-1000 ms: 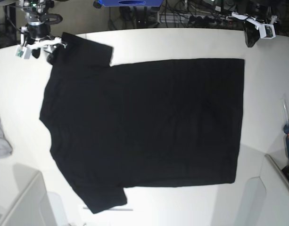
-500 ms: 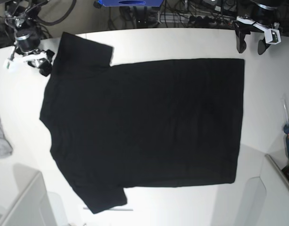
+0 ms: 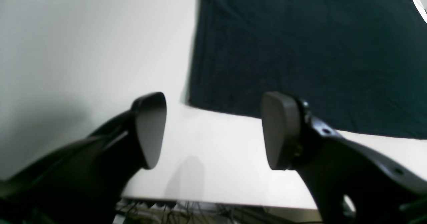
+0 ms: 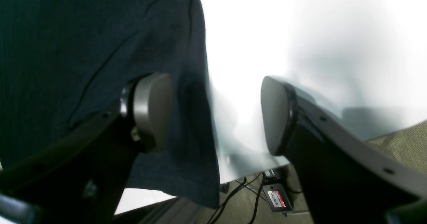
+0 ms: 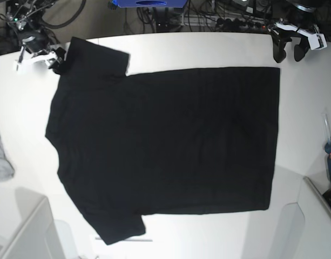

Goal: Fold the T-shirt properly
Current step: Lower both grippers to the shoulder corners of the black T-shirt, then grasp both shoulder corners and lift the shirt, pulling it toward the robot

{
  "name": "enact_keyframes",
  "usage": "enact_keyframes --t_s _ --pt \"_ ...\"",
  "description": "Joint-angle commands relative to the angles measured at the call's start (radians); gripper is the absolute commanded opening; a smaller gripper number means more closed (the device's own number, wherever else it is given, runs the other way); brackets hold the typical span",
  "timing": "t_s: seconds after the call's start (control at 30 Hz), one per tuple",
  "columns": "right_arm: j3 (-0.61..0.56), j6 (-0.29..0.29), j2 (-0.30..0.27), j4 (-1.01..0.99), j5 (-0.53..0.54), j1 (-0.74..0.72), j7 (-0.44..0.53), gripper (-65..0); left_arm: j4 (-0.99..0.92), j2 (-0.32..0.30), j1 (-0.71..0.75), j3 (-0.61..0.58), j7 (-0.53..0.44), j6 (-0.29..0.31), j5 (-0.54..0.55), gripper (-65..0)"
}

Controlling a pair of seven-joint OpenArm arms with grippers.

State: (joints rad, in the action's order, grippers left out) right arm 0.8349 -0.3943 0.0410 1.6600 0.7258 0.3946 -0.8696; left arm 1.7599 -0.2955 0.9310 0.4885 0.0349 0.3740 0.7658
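The T-shirt lies spread across the middle of the white tabletop, its dark side up and no print showing. Laid out this broadly, it offers both arms an edge to work from, which looks like the reason for the flat placing. One sleeve juts toward the arms; the sleeve at the far end of that same side angles away.

The right tool stands wide, its fingers either side of the shirt's side edge near that sleeve, probably so that closing would gather the border. The left tool is wide as well, just off the corner of the straight edge and holding nothing; it seems placed to pinch that corner. No fold is made, so this reads as lining up for the first.

Farther out, a small grey cloth sits at the side, apart from the shirt, likely to leave room. Beyond the tabletop, a small device bears a red and white label, its lettering too small to read.
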Motion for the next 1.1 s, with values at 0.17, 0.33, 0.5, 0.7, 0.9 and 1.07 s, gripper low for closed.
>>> enact_keyframes --t_s 0.17,0.33,0.5,0.7,0.9,1.07 --pt "-0.11 -0.033 -0.01 0.009 0.013 0.031 0.014 -26.6 0.002 -0.006 -0.022 0.008 0.023 0.009 0.016 -21.7" --pt "-0.108 -0.035 -0.008 0.007 0.013 0.031 0.016 -26.7 -0.012 0.038 -0.102 0.097 0.217 0.012 0.016 -21.7" --pt "-0.118 -0.036 -0.01 0.007 0.013 0.033 0.008 -26.9 -0.012 0.118 -0.201 0.241 0.417 0.09 0.016 -21.7" --pt "-0.118 -0.036 -0.01 -0.014 0.013 0.027 0.008 -49.7 -0.013 0.164 -0.313 0.35 0.627 0.168 0.007 -21.7" --pt "-0.118 -0.036 -0.036 -0.083 0.015 0.016 0.008 -65.0 -0.047 0.173 -0.353 0.355 0.65 0.167 0.007 -21.7" --pt "-0.118 -0.036 -0.036 -0.087 0.015 0.017 0.006 -65.0 -0.156 0.167 -0.404 0.324 0.652 0.167 0.007 -21.7"
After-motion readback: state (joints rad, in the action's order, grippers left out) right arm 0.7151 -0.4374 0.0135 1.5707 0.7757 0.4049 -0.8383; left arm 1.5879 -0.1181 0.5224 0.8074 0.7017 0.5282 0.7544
